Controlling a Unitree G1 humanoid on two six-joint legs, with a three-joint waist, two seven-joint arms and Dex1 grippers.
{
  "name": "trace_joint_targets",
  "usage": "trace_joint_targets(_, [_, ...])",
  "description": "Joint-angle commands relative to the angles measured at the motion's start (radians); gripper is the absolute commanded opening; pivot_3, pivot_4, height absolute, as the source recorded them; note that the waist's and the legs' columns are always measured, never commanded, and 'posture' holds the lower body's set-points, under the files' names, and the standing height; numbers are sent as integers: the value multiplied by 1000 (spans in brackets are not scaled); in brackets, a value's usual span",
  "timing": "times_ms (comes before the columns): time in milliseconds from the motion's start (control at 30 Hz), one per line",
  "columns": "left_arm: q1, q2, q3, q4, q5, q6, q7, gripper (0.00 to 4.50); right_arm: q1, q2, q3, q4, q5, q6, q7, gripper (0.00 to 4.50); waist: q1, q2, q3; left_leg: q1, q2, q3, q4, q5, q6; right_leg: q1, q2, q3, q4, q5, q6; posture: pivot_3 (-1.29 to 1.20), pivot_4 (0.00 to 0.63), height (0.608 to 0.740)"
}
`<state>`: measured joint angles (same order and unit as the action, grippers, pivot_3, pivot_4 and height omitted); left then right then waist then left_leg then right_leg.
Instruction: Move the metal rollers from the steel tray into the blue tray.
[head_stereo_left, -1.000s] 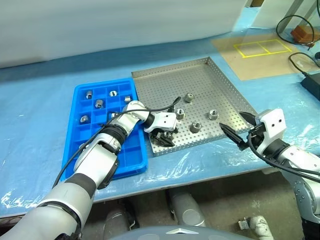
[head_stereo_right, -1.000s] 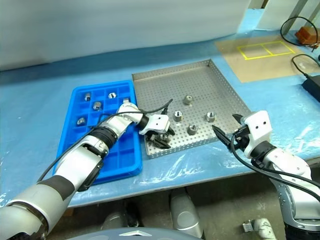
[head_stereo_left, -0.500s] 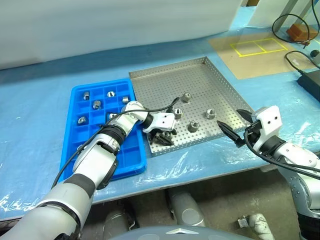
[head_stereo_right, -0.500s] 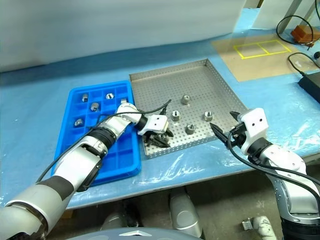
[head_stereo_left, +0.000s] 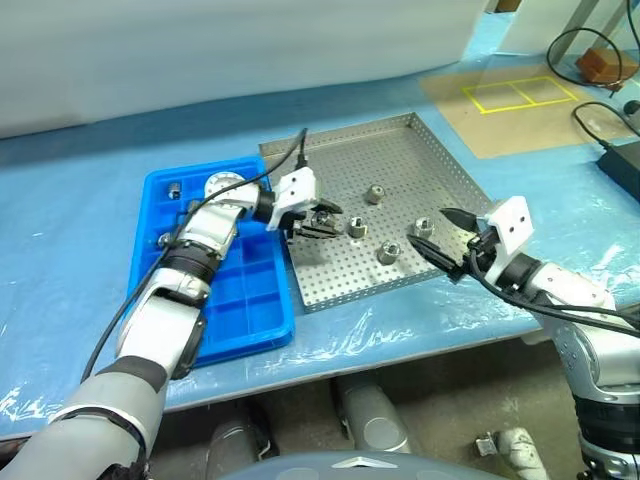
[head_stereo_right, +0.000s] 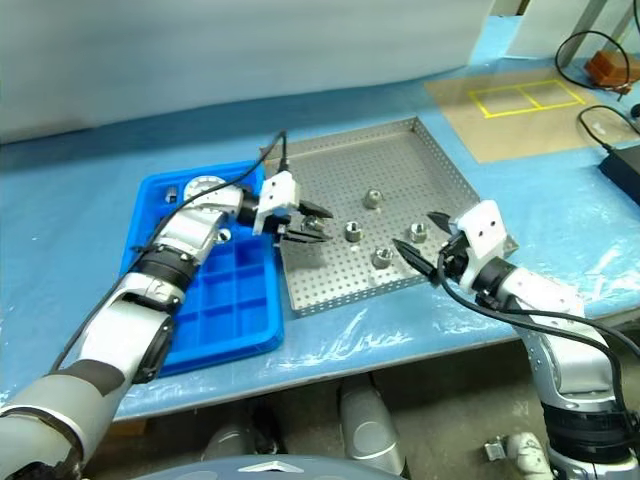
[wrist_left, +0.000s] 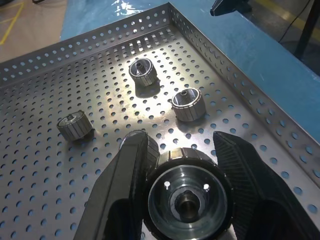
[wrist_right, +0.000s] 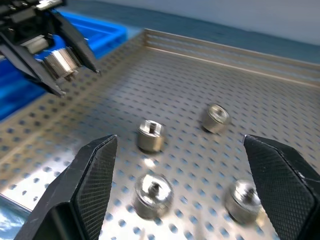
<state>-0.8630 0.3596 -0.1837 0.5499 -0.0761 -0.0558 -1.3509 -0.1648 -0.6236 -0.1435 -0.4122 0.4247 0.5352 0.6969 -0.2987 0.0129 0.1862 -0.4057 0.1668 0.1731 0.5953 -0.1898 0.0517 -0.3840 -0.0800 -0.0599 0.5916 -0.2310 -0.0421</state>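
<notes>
Roller (wrist_left: 186, 200) clamped across its ribbed sides in left gripper (head_stereo_left: 318, 215), above steel tray (head_stereo_left: 400, 150) | small, rigid, dense, slick; flank grip suits | four rollers (wrist_right: 150, 135) ahead of released right gripper (head_stereo_left: 442, 239) | blue tray (head_stereo_left: 235, 310) beside.

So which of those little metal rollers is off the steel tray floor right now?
The roller clamped in the left end effector, held above the steel tray. The other four rollers lie loose on its perforated floor.

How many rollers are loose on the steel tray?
4 rollers lie loose on the steel tray: farthest, middle, right, nearest. A fifth is clamped in the left tool.
</notes>
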Motion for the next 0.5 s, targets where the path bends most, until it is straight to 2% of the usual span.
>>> trace_joint_targets(33, [91,100,68,-261,-73,155,25,1738,-96,4,84,31,24,-12,80,4125,12,0,0,0,1,0,0,0,0,0,0,0,1,0,0,-386,150,740])
trace_joint_targets(133, [175,195,138,-433,-92,261,107,1738,-199,39,172,123,10,-42,150,4125,45,-1,1,0,2,-1,1,1,-1,-2,0,-1,6,0,-1,-303,150,740])
trace_joint_targets(267, [278,281,225,-601,-128,390,198,1738,-333,108,266,259,-13,-104,241,4125,129,1,3,1,3,-1,2,5,-9,-5,-1,-1,15,-3,-4,-173,150,740])
trace_joint_targets(500, [458,328,277,-726,-150,483,316,1738,-487,213,362,460,-65,-208,362,4125,272,3,4,2,5,0,-3,10,-18,-10,0,1,20,-3,-6,-28,150,740])
